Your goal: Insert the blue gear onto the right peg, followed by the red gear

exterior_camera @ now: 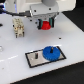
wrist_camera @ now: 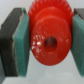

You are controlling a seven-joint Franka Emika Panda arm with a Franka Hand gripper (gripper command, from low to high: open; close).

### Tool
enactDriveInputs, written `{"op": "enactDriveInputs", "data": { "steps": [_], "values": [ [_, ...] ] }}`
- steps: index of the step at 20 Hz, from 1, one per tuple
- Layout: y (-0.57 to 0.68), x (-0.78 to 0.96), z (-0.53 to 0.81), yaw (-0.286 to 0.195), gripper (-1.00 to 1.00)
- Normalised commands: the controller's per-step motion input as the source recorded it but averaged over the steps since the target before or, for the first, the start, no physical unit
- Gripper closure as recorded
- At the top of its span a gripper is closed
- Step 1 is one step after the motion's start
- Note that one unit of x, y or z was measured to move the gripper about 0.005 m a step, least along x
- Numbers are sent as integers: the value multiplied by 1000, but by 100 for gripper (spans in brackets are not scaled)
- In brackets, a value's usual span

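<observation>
In the exterior view the claw (exterior_camera: 45, 25) hangs over the white bench (exterior_camera: 70, 35), well apart from the black-rimmed plate (exterior_camera: 29, 59) nearer the camera, and something red shows between its fingers: the red gear (exterior_camera: 46, 25). The blue gear (exterior_camera: 50, 53) already lies on the plate, apparently seated over the right peg, whose dark tip shows through its centre; the thinner post (exterior_camera: 36, 55) stands bare just beside it toward the exterior view's left. A small pale fixture (exterior_camera: 18, 27) sits on the bench toward that same side. In the wrist view the claw (wrist_camera: 48, 44) is clamped on the red gear (wrist_camera: 49, 42), a teal pad (wrist_camera: 20, 40) pressing each flank, the hub's bore facing the camera. The step in hand looks like carrying the red gear across to the bare post beside the blue one. To do it well, keep the grip firm and the gear level, centre its bore above the bare thinner post before descending, and lower straight, since an off-axis approach could catch the teeth or tilt the gear.
</observation>
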Motion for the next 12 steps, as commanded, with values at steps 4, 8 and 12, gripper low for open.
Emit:
{"op": "enactDriveInputs", "data": {
  "steps": [4,8,12],
  "values": [
    [-79,744,453,0,100],
    [-48,780,407,0,100],
    [-40,791,347,0,100]
  ]
}}
